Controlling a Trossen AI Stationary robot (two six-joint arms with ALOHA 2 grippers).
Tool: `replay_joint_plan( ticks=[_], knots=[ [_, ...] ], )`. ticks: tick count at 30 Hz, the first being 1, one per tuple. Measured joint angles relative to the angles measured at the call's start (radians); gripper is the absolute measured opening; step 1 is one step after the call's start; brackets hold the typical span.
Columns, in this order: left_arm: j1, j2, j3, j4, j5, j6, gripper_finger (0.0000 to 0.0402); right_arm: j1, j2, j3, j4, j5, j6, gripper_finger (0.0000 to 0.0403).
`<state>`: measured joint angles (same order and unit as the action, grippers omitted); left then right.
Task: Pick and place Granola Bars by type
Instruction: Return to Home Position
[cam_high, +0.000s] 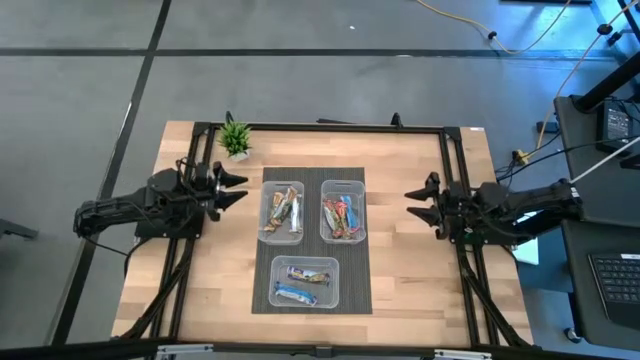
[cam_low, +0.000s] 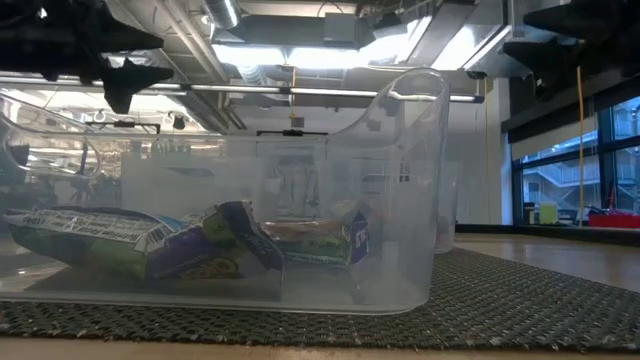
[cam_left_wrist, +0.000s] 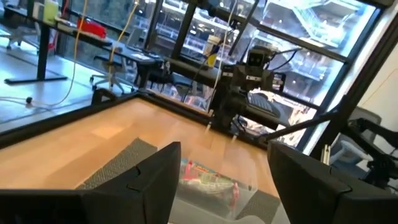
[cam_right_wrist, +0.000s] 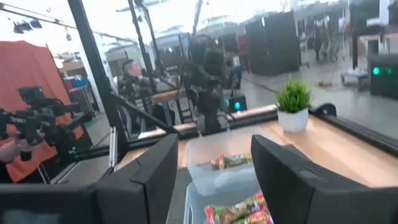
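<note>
All the granola bars lie inside three clear bins on a dark mat. Brown-tan bars (cam_high: 282, 212) fill the far-left bin, red-multicoloured bars (cam_high: 342, 214) the far-right bin, and a blue and a purple-brown bar (cam_high: 301, 284) the near bin, which also fills the low view (cam_low: 150, 245). My left gripper (cam_high: 237, 188) hovers open at the mat's left side, pointing right. My right gripper (cam_high: 415, 201) hovers open at the mat's right side, pointing left. Both hold nothing. The left wrist view looks past my left gripper (cam_left_wrist: 224, 186) onto the red bars (cam_left_wrist: 208, 176). The right wrist view looks past my right gripper (cam_right_wrist: 214, 180) onto the red and brown bars (cam_right_wrist: 225, 161).
A small green potted plant (cam_high: 236, 139) stands near the table's far-left corner. The dark mat (cam_high: 355, 300) covers the middle of the wooden table (cam_high: 415, 270). A black frame runs along the table's edges. A person (cam_right_wrist: 132, 76) sits in the room beyond the table.
</note>
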<state>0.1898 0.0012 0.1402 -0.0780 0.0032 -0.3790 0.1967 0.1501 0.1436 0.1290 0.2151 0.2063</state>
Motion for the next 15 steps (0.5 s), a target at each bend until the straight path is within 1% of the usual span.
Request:
replay_joint_plan(
  ticks=[4,6,15],
  knots=[
    [0.0,0.001,-0.019,0.009,-0.03,-0.006,0.0235,0.0,0.0,-0.092,0.172,-0.004,-0.06,0.0207],
    [0.0,0.001,-0.019,0.012,-0.034,-0.004,0.0235,0.0,0.0,-0.137,0.255,-0.023,-0.082,0.0207],
    [0.0,0.001,-0.019,0.011,-0.029,0.026,0.0235,0.0,0.004,-0.134,0.221,-0.034,-0.111,0.0207]
  ],
)
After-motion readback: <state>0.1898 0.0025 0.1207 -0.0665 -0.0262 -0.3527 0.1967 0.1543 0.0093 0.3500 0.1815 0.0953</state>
